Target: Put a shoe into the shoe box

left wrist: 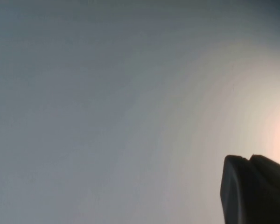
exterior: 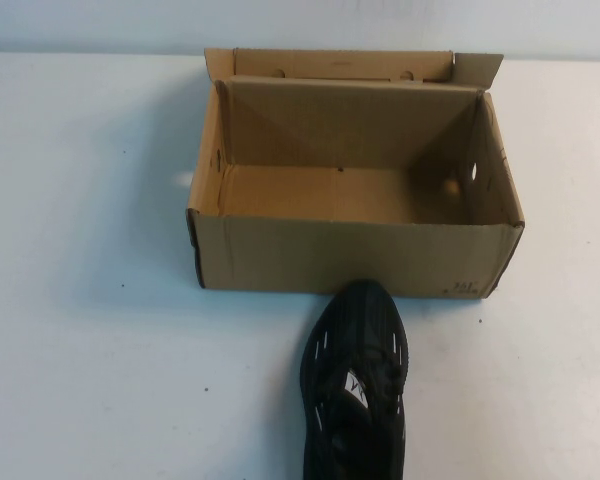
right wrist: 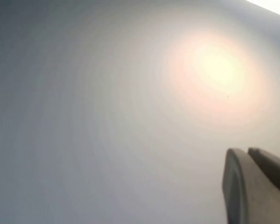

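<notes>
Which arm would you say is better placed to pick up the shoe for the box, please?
Probably the right, narrowly. The shoe lies right of the table's centre, toe against the open shoe box. Neither arm shows in the high view; the left gripper and right gripper each point up, away from the table.

Even, diffuse overhead light on the white table. The shoe box casts a soft shadow toward the left edge; its interior is dim. The black shoe lacks detail. Both wrist views are hazy, with warm glare patches; the left gripper and right gripper appear as blurred dark shapes.
</notes>
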`<state>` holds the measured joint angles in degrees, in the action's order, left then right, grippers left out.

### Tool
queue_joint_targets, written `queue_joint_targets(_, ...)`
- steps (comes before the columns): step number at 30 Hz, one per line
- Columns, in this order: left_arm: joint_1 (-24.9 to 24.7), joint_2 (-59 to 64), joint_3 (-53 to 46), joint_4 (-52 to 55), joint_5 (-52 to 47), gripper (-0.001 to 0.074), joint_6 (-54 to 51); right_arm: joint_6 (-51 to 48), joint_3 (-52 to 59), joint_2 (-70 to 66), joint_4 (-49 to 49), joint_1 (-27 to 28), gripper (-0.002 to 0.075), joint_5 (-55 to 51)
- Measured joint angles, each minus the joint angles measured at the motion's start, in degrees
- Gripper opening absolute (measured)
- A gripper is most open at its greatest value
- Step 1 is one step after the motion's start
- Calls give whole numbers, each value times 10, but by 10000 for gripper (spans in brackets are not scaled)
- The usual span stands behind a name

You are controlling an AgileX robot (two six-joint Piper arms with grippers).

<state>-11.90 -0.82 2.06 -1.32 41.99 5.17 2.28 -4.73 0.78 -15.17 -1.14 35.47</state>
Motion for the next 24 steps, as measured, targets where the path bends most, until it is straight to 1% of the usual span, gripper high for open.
queue_joint_targets(3, 0, 0, 50, 1, -38, -4, 1, 35, -48, 0, 0, 0, -16, -30)
queue_joint_targets(6, 0, 0, 105, 7, -92, -4, -3, 44, -91, 0, 0, 0, -16, -71)
queue_joint_targets(10, 0, 0, 176, 22, -199, -4, -10, 45, -149, -4, 1, 0, -16, -135)
queue_joint_targets(13, 0, 11, 234, 24, -291, -4, -11, 45, -200, -34, 2, 0, -16, -215)
queue_joint_targets(18, 0, 79, 312, 24, -467, -4, -12, 45, -286, -123, 5, 0, -16, -400)
queue_joint_targets(21, 0, 113, 324, 26, -538, -4, -13, 45, -317, -179, 7, 0, -16, -499)
queue_joint_targets(24, 0, 132, 324, 43, -588, -4, -15, 22, -322, -222, 19, 0, -16, -556)
